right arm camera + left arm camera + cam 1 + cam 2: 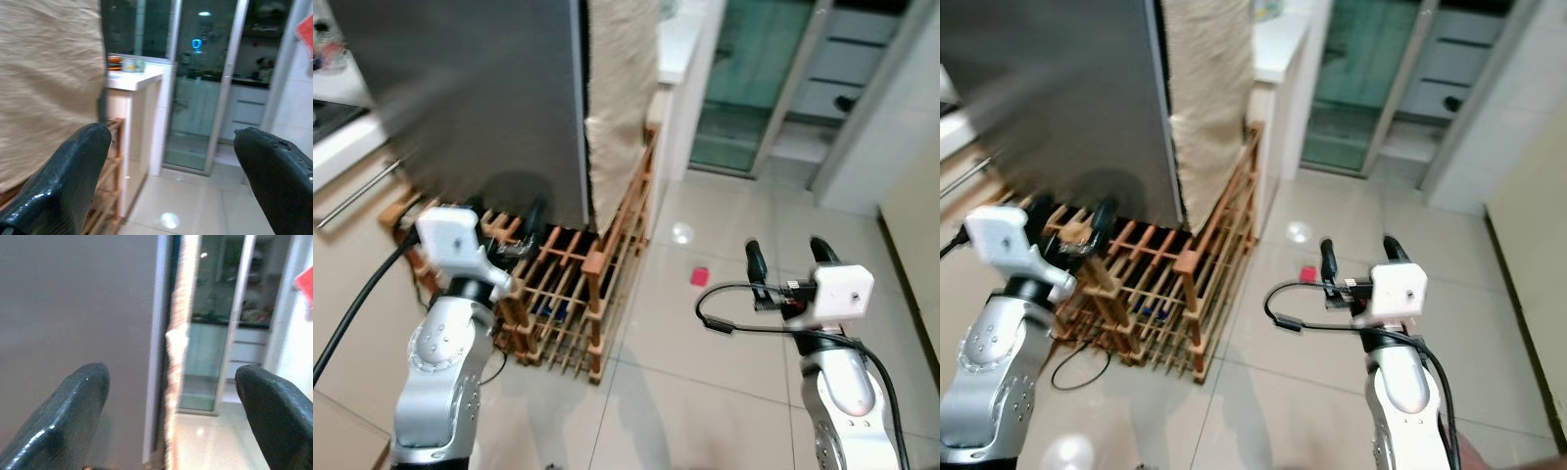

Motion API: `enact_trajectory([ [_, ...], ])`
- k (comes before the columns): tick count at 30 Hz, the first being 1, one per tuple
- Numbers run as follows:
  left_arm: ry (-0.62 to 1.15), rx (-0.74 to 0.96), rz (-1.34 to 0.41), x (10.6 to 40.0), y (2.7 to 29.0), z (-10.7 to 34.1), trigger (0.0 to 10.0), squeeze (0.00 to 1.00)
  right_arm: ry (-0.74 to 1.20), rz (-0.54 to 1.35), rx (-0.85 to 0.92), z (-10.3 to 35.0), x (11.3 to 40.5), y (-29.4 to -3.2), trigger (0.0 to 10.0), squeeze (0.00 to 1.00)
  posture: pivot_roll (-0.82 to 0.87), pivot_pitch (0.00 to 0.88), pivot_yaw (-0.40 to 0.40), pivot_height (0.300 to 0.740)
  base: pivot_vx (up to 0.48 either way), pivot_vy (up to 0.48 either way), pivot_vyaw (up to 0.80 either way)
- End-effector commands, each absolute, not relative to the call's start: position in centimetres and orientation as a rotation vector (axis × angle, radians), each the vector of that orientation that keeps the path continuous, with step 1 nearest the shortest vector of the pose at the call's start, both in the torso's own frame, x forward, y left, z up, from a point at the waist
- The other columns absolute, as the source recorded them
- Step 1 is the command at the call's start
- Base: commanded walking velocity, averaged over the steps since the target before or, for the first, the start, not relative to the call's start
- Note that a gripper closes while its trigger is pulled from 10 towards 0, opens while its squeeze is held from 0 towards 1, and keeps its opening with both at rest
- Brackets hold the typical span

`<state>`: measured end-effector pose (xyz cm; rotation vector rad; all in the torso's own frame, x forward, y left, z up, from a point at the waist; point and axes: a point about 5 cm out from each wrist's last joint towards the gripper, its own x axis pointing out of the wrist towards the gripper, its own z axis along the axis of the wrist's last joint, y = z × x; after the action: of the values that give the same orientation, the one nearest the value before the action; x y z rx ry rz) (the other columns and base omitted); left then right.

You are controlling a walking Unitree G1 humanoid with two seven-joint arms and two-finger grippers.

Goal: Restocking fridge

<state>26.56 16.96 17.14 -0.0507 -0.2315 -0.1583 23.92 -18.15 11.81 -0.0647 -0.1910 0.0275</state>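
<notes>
Nearest the camera, the two silver arms reach forward over a pale tiled floor (705, 382), each ending in a pincer with its black fingers spread apart and nothing between them. Just ahead of the left pincer (524, 230) and below it stands a low wooden slatted rack (578, 284), its bars running under the fingertips; whether the fingers touch the wood cannot be told. Beyond the left pincer rises the fridge (480, 98), a broad grey face with its door shut, standing on or just behind the rack. Beside the fridge, on the side toward the right pincer (788, 257), hangs a beige woven cloth (622, 108) that drapes down along the fridge's edge to the rack. Between the two pincers, a little farther out on the floor, lies a small red object (699, 277), too small to identify. Farther off past the cloth is a white counter (139, 78) carrying a few small items, blurred. Farthest away, ahead of the right pincer, a glass sliding door (744, 88) with a pale frame opens onto a dim room.
</notes>
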Motion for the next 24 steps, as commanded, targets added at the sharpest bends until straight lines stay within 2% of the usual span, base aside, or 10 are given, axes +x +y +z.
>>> enact_trajectory([
  [1, -0.214, -0.051, -0.161, 26.4, 17.0, 17.0, 10.0, 0.00, -0.182, 0.020, -0.073, 11.9, 24.4, -18.4, 10.0, 0.00, -0.13, 0.000, 0.006, 0.740, 0.480, 0.000, 0.00],
  [11, -0.241, -0.077, -0.192, 28.2, 15.0, 18.2, 10.0, 0.00, -0.235, 0.027, -0.106, 13.5, 28.0, -18.5, 10.0, 0.00, -0.14, 0.000, 0.029, 0.740, 0.480, 0.000, 0.00],
  [19, -0.246, -0.076, -0.191, 28.5, 15.1, 18.7, 10.0, 0.00, -0.243, 0.040, -0.102, 13.8, 28.8, -18.2, 10.0, 0.00, -0.13, 0.000, 0.026, 0.740, 0.000, 0.000, 0.00],
  [22, -0.263, -0.023, -0.206, 28.9, 15.1, 19.2, 10.0, 0.00, -0.238, 0.047, -0.095, 13.6, 28.8, -17.9, 10.0, 0.00, -0.13, 0.000, 0.022, 0.740, 0.000, 0.000, 0.00],
  [24, -0.259, 0.083, -0.178, 30.9, 15.0, 19.9, 10.0, 0.00, -0.216, 0.055, -0.072, 13.1, 28.6, -17.4, 10.0, 0.00, -0.12, 0.000, 0.015, 0.740, 0.000, 0.000, 0.00],
])
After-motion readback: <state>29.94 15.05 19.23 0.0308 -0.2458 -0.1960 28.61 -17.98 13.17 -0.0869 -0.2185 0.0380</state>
